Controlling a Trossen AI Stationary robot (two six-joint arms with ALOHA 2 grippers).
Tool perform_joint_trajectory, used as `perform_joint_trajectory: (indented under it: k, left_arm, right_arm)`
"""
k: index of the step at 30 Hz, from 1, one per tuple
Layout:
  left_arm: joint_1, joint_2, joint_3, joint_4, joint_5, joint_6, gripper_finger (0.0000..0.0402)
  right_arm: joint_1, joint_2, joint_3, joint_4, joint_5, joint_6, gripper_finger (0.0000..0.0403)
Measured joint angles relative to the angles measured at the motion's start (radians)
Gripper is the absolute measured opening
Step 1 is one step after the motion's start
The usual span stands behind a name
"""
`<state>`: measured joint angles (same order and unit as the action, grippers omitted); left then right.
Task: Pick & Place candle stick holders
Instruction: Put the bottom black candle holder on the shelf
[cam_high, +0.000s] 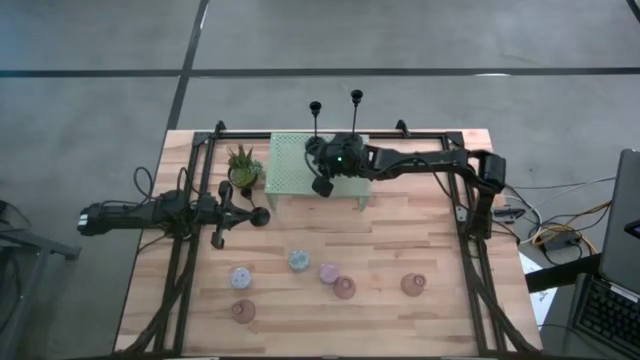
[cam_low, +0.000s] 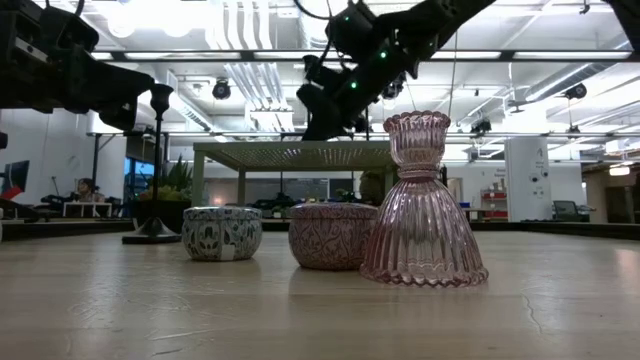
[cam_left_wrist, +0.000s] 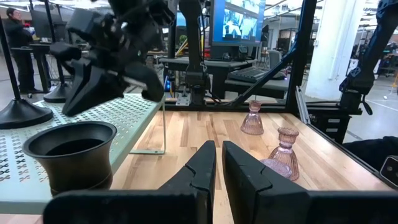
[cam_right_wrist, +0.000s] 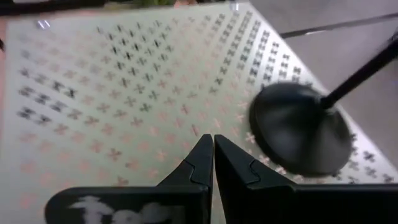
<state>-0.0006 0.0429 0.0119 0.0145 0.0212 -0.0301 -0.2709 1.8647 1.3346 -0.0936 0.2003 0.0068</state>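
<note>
Two slim black candlesticks stand by their round bases on the far part of the mint-green shelf. One base shows in the right wrist view. My right gripper hovers over the shelf beside that base, shut and empty. A third black candlestick stands on the table. Its cup top is close beside my left gripper, which is shut and empty. Several short pink, lavender and pale blue holders stand on the near half of the table.
A small potted green plant stands at the shelf's left end. A black frame runs along the table's left, far and right sides. The shelf stands on thin legs. Bare wood lies between the shelf and the short holders.
</note>
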Motion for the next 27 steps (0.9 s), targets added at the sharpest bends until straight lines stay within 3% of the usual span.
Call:
perform_joint_trajectory:
  k: [27]
  left_arm:
    - [0.000,0.000,0.000,0.000,0.000,0.000,0.0035]
  right_arm:
    - [-0.060,0.017,0.000,0.029,0.030,-0.006,0.0008]
